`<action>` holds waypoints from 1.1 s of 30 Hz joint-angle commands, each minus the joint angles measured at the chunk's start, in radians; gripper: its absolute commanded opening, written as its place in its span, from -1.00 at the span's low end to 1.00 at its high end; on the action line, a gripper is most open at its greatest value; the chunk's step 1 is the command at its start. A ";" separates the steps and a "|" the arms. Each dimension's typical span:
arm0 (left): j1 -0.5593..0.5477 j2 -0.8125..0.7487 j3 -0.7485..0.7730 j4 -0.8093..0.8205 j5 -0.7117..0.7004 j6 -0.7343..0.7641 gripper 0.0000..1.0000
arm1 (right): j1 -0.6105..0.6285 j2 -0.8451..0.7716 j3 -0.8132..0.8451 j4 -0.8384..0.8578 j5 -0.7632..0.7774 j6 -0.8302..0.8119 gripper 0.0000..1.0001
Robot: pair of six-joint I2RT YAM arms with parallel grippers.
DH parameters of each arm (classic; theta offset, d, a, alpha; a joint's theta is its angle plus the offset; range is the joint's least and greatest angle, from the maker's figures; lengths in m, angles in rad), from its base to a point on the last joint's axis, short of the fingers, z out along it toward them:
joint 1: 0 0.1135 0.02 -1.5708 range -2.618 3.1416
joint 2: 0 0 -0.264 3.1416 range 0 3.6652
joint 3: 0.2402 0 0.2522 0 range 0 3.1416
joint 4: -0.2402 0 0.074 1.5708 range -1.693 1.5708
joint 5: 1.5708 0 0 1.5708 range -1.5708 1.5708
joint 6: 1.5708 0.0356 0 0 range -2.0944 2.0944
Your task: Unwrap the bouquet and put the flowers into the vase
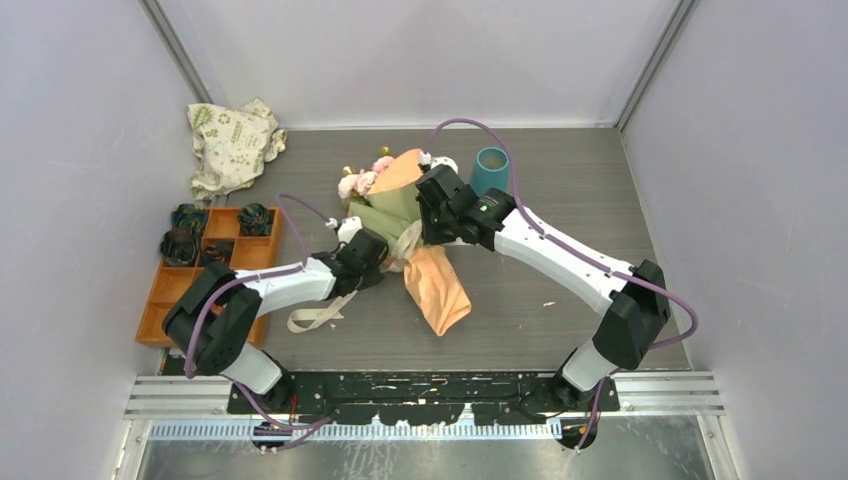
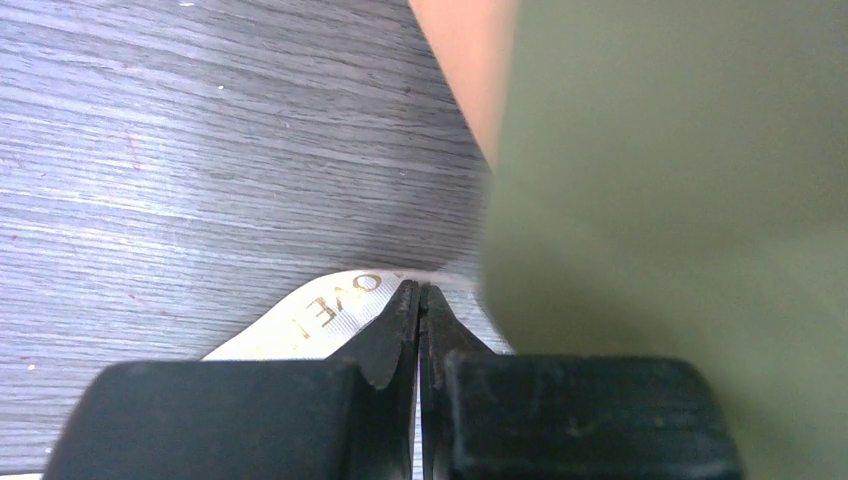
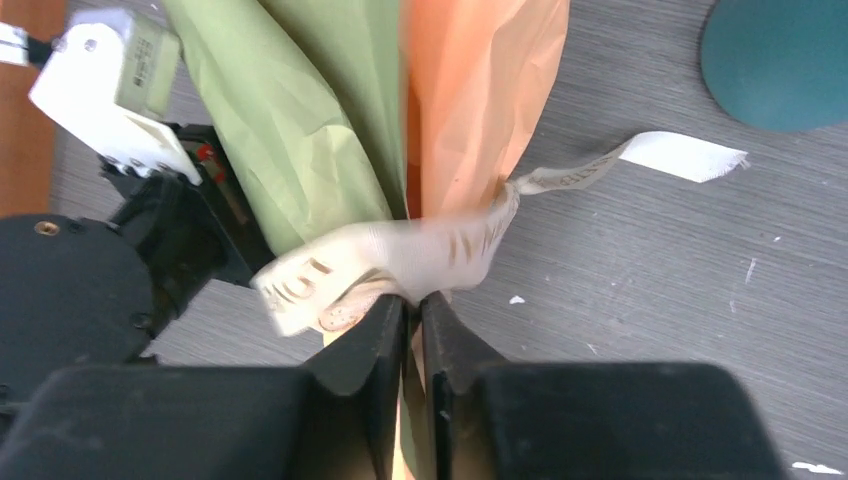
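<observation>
On the wood-grain counter (image 1: 560, 300), your left hand (image 2: 420, 290) and right hand (image 3: 412, 300) both pinch the woven ribbon (image 3: 400, 255) on the bouquet (image 1: 438, 285).

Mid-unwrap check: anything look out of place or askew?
The bouquet lies flat, its ribbon partly undone and trailing loose by the left arm. A cloth bag sits crumpled in the far left corner. The vase stands upright.

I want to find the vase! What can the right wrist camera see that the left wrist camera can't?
Only right wrist: the teal vase, the left arm, and the right pincer pinching the ribbon. Only left wrist: the left pincer, shut on the ribbon too. Both: lettered ribbon, green paper, orange paper, grey table.
</observation>
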State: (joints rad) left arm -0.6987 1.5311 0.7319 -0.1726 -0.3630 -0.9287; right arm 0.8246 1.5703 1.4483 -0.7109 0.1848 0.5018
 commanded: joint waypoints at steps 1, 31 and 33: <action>0.008 -0.063 0.016 -0.013 0.030 0.015 -1.00 | -0.001 -0.017 -0.027 -0.011 0.028 0.015 -0.38; -0.041 -0.168 0.137 0.004 0.344 0.214 -0.92 | -0.021 0.077 -0.237 0.077 -0.020 0.058 0.04; -0.042 -0.162 0.138 0.005 0.345 0.214 -0.92 | -0.036 0.089 -0.227 0.087 -0.017 0.063 0.04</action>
State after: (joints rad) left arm -0.7383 1.3647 0.8234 -0.2253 -0.0380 -0.7319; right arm 0.8135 1.6535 1.1950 -0.6884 0.1429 0.5400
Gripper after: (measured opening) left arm 0.042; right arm 0.519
